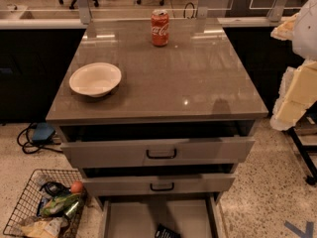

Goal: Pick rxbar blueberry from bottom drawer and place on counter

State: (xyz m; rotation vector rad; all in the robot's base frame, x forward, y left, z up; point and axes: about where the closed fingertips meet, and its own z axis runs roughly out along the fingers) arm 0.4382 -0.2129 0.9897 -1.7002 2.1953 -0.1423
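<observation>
Below, bar (167, 231) in drawer (130, 218); tool (295, 97) right

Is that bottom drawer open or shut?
Open: the bottom drawer is pulled out, its pale floor showing, with the rxbar lying inside. The gripper hangs at the picture's right edge, far from it.

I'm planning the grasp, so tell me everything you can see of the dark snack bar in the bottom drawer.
The rxbar blueberry is a small flat wrapper, dark blue-black with pale print. It lies askew on the pale floor of the open bottom drawer, near its middle, cut off by the picture's lower edge. Only the drawer floor touches it. The hand is far off, right of the counter.
</observation>
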